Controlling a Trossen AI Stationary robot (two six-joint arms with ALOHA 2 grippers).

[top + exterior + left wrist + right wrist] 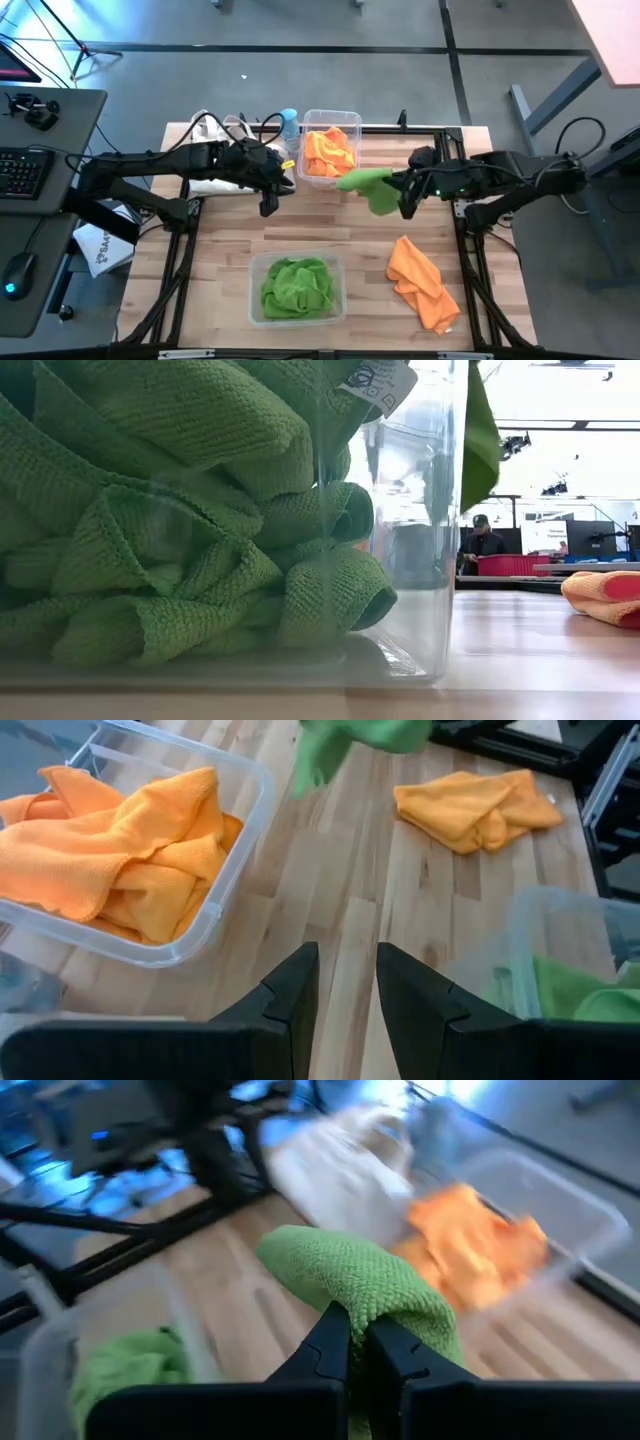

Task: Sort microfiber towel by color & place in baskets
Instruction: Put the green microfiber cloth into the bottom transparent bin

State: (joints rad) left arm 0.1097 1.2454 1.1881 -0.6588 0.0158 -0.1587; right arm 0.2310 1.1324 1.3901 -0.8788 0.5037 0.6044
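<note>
My right gripper [404,196] is shut on a green towel [366,187], held up over the table's middle right, beside the far clear basket [350,122] that holds orange towels [328,152]. The towel also shows in the low view [481,440]. The near clear basket [258,265] holds green towels [296,287]. An orange towel [421,281] lies bunched flat on the table at the near right. My left gripper [270,198] hangs open and empty over the table's middle left, next to the far basket; its fingers stand a little apart [347,985]. My right gripper pinches a bunched fold of the green towel [372,1302] between its two shut fingers. The fold bulges out past the fingertips [338,1342]. The rest of the towel hangs slack below, clear of the table [478,470].
A white tote bag [212,152] lies at the far left under my left arm, with a blue-capped bottle [289,122] next to the far basket. Bare wood lies between the two baskets [330,225]. A person stands in the room far behind the table [484,542].
</note>
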